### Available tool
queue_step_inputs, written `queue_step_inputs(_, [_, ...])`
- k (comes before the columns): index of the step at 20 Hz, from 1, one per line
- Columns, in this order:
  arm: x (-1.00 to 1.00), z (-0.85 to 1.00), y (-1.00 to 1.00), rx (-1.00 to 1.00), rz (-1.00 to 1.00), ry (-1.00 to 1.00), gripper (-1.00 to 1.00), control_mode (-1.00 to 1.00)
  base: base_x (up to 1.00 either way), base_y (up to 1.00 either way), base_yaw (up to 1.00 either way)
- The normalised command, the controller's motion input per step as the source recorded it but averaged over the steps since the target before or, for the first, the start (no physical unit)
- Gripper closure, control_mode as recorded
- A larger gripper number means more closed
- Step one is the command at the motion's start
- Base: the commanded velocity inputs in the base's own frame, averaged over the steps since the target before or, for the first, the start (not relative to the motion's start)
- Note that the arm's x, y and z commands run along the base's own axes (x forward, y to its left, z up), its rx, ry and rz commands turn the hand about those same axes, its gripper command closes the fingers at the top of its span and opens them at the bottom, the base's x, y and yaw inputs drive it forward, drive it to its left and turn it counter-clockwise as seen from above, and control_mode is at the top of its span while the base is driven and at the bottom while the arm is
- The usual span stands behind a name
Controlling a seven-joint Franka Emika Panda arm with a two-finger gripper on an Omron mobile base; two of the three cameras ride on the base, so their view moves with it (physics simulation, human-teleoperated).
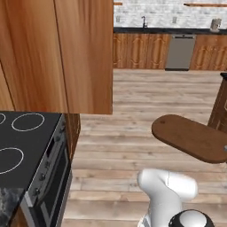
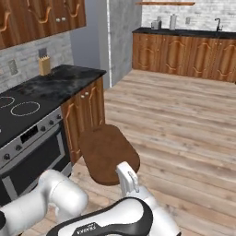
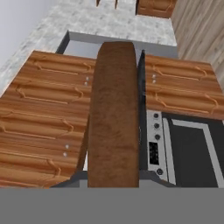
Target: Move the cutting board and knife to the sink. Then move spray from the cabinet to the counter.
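Note:
The cutting board (image 1: 190,137), a long brown wooden board with rounded ends, hangs level in the air above the plank floor. My gripper (image 2: 127,179) is shut on its near end, and the board (image 2: 107,150) sticks out from it toward the stove. In the hand view the board (image 3: 114,113) runs straight up the middle, over cupboard fronts and the oven. The sink's tap (image 1: 144,20) stands on the far black counter (image 2: 184,32). The knife and the spray are out of view.
A black stovetop (image 1: 22,137) with its oven (image 2: 32,152) stands to the left, beside a marble counter (image 2: 69,78) with a knife block (image 2: 44,64). Wooden wall cupboards hang above the stove at left. A dishwasher (image 1: 180,52) is far back. Open floor (image 2: 184,120) lies ahead.

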Motion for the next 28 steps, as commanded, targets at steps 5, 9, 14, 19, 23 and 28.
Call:
queue_step_inputs(5, [0.00,0.00,0.00,0.00,0.00,0.00,1.00,1.00,0.53,-0.55,0.00])
queue_step_inputs(9, [0.00,0.00,0.00,0.00,0.00,0.00,1.00,1.00,0.55,-0.54,0.00])
queue_step_inputs(14, [0.00,0.00,0.00,0.00,0.00,0.00,1.00,1.00,0.60,-0.51,0.00])
queue_step_inputs(19, [0.00,0.00,0.00,0.00,0.00,0.00,1.00,1.00,0.65,-0.45,0.00])
queue_step_inputs(23, [0.00,0.00,0.00,0.00,0.00,0.00,1.00,1.00,0.66,-0.41,0.00])
queue_step_inputs(28, [0.00,0.00,0.00,0.00,0.00,0.00,1.00,1.00,0.68,-0.38,0.00])
